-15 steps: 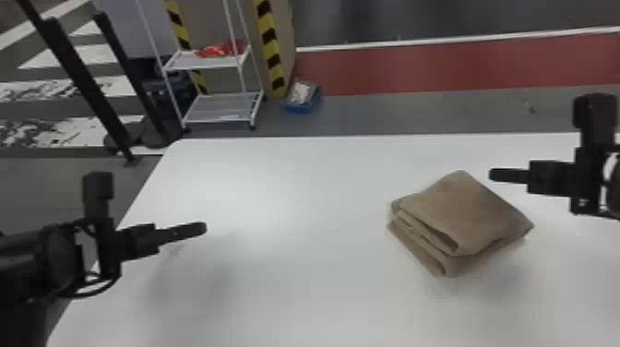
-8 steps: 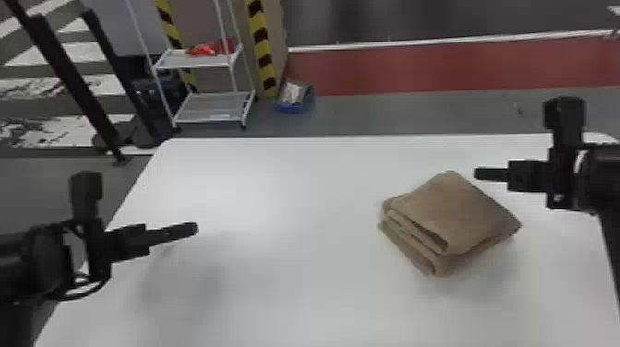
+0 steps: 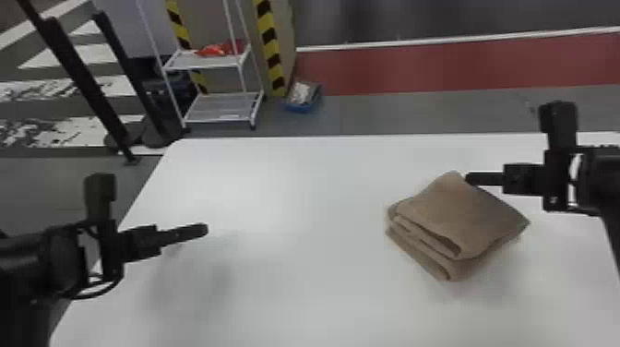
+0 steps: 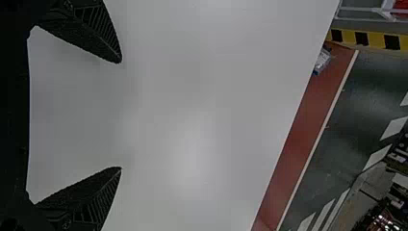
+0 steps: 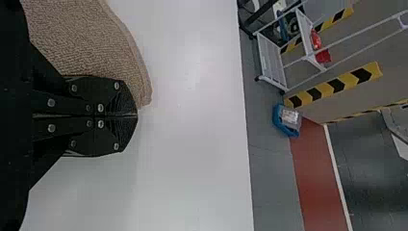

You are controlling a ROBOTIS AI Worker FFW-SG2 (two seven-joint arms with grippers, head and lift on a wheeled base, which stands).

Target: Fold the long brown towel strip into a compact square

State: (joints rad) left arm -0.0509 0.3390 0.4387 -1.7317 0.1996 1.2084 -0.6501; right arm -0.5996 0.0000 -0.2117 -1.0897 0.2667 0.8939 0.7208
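Brown towel (image 3: pixel 461 212), folded in a squarish, layered stack, lying on right-hand part of white table (image 3: pixel 300 230); one corner toward table's near edge, layered folds visible on its near-left side. Right gripper (image 3: pixel 471 178) over table's right-hand part, by towel's far corner; contact unclear. Wrist view: right gripper (image 5: pixel 136 116) closed, fingers meeting, nothing held. Left gripper (image 3: pixel 203 230) over table's left-hand part; from its wrist, left gripper (image 4: pixel 121 115) spread wide, empty. White shelf cart (image 3: pixel 184 62) and blue bin (image 3: pixel 300 109) on floor beyond table's far edge.
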